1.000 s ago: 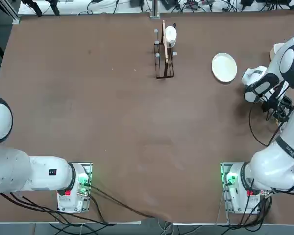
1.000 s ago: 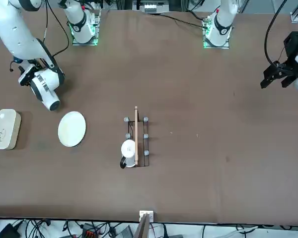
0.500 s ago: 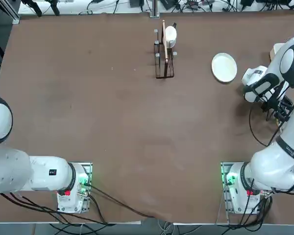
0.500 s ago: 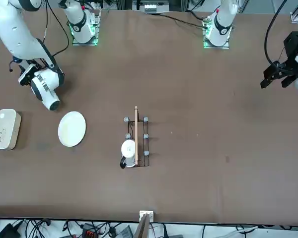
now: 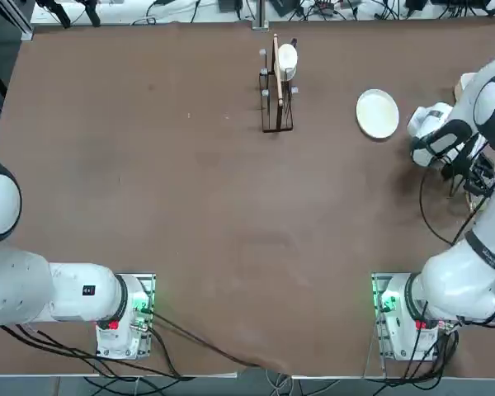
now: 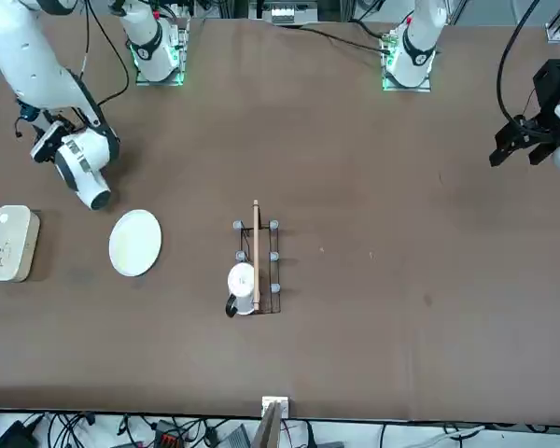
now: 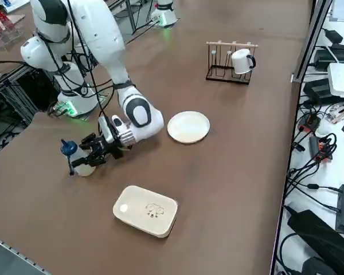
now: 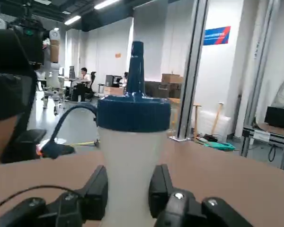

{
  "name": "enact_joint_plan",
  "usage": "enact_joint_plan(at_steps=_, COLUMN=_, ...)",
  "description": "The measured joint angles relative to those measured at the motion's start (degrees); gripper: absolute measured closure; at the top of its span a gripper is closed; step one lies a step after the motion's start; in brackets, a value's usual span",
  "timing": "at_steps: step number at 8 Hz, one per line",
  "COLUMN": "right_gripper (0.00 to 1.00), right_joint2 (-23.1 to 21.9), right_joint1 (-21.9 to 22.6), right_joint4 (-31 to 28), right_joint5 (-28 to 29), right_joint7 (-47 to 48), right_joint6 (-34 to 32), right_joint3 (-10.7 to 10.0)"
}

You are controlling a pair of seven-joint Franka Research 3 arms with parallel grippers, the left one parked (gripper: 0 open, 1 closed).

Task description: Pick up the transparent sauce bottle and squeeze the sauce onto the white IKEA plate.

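The right gripper (image 8: 127, 191) sits low over the table's right edge, its two black fingers (image 8: 97, 189) spread to either side of the pale, cloudy see-through squeeze bottle with a blue cap and nozzle (image 8: 131, 156). In the wrist view the bottle stands upright between the fingers, its body filling the whole gap; the pads already touch its walls. From the right side view the right gripper (image 7: 87, 156) reaches the bottle (image 7: 75, 157) level with the table, and the bottle stands on the brown tabletop (image 7: 229, 172) near the table's right edge.

The plain round white plate with a shallow raised rim (image 7: 188, 126) lies flat just beyond the arm's wrist, well apart from the bottle, and holds nothing. In the top view the plate (image 5: 377, 113) lies left of the wrist.

A cream rounded-rectangular dish (image 7: 146, 210) lies flat near the bottle, further toward the table's far side.

A black wire rack with a wooden rod (image 7: 228, 64) stands in the middle of the far side, with a white mug (image 7: 241, 60) hung in it.
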Motion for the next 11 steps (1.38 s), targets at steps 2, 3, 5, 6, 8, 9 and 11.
enact_joint_plan(at_steps=2, right_gripper=0.57, right_joint2=-4.9, right_joint1=2.2, right_joint4=2.2, right_joint5=0.0, right_joint7=-4.8, right_joint6=-1.3, right_joint3=1.3)
enact_joint_plan(at_steps=3, right_gripper=0.57, right_joint2=-5.8, right_joint1=3.4, right_joint4=4.0, right_joint5=0.0, right_joint7=-8.4, right_joint6=-1.6, right_joint3=1.9)
enact_joint_plan(at_steps=5, right_gripper=0.57, right_joint2=-5.9, right_joint1=5.5, right_joint4=9.6, right_joint5=2.0, right_joint7=-16.7, right_joint6=-1.6, right_joint3=4.7)
enact_joint_plan(at_steps=6, right_gripper=0.57, right_joint2=-5.7, right_joint1=7.0, right_joint4=13.4, right_joint5=4.7, right_joint7=-21.1, right_joint6=-1.6, right_joint3=6.0)
enact_joint_plan(at_steps=8, right_gripper=0.57, right_joint2=-4.6, right_joint1=11.7, right_joint4=18.7, right_joint5=7.0, right_joint7=-26.8, right_joint6=-1.4, right_joint3=6.9)
enact_joint_plan(at_steps=9, right_gripper=0.57, right_joint2=-4.1, right_joint1=14.4, right_joint4=20.3, right_joint5=7.8, right_joint7=-28.5, right_joint6=-0.6, right_joint3=7.2)
enact_joint_plan(at_steps=11, right_gripper=0.57, right_joint2=-3.0, right_joint1=19.6, right_joint4=22.9, right_joint5=8.8, right_joint7=-31.1, right_joint6=2.0, right_joint3=7.9)
